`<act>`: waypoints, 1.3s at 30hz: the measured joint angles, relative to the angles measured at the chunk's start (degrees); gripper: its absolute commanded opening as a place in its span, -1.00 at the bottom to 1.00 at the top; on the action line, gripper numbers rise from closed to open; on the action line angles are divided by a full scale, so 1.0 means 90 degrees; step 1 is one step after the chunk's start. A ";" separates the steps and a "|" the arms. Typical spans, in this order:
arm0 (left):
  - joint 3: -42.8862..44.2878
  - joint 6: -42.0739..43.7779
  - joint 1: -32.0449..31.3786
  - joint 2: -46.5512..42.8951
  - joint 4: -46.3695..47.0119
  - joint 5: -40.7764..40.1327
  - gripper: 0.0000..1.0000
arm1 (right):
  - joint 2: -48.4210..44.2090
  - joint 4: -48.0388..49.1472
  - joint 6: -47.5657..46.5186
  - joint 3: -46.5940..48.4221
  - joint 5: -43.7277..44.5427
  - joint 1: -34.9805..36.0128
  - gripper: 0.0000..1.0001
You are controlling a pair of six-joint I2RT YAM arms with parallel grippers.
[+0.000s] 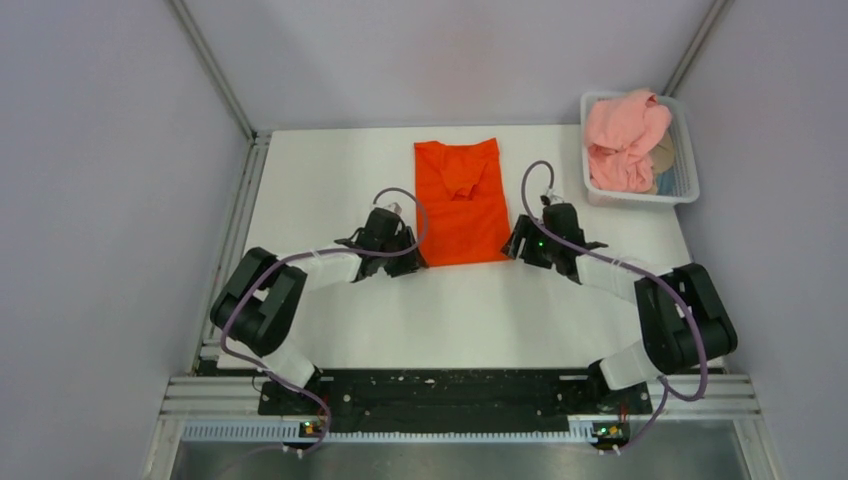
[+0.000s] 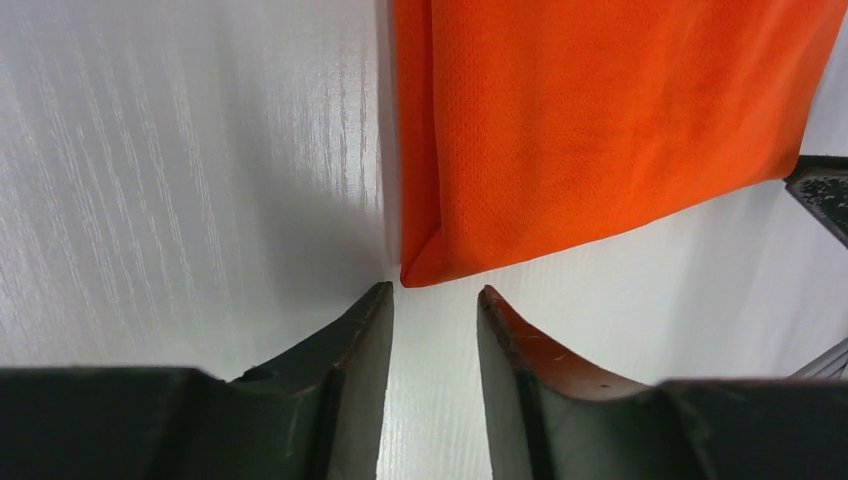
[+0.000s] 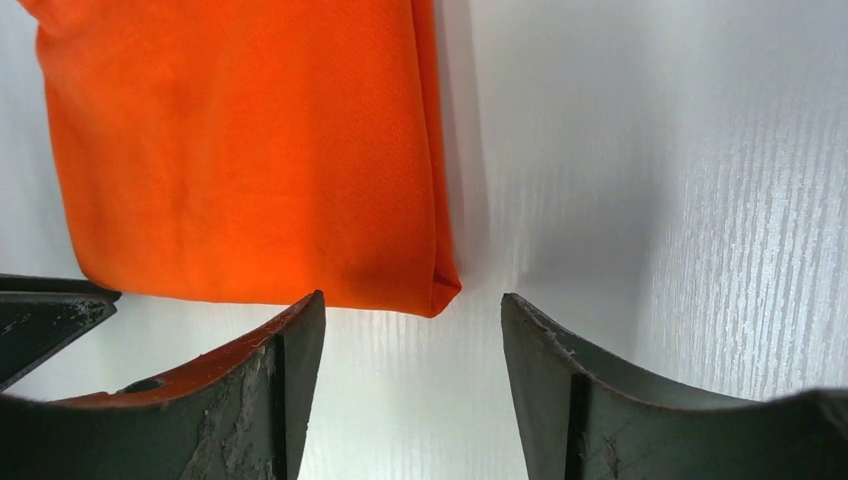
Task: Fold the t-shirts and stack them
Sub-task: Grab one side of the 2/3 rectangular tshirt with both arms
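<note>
Orange tee [image 1: 460,205] half-folded on worktop [image 1: 330,170]; our left fingers [image 2: 365,340], right fingers [image 3: 290,360] spread at near corners; pink tee [image 1: 625,140] bunched in basket [image 1: 640,198].

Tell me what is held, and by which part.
Nothing is held. The left end effector and right end effector are open, each at a near corner of the orange t-shirt.

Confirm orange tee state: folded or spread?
Folded, at least partway: the orange tee lies as a narrow rectangle with no sleeves sticking out, and both wrist views show doubled edges at its near corners.
</note>
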 measured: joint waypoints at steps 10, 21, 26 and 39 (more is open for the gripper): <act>0.0206 -0.0085 -0.0066 0.0308 0.0005 -0.0148 -0.86 | 0.0483 0.0425 0.0058 0.0017 -0.0049 0.0000 -0.07; 0.0403 -0.0126 -0.0151 0.0537 0.0109 -0.0248 -1.00 | 0.0804 0.0622 0.0102 0.0036 -0.0216 0.0000 -1.00; -0.0078 -0.0138 -0.0323 0.0204 0.0384 -0.0459 -1.00 | 0.0559 0.0646 0.0187 -0.0245 -0.0243 0.0046 -1.00; -0.2025 -0.0945 -0.1749 -0.1974 -0.0002 -0.1229 -1.00 | -0.2387 -0.1025 0.1081 -0.2030 0.0187 0.1586 -1.00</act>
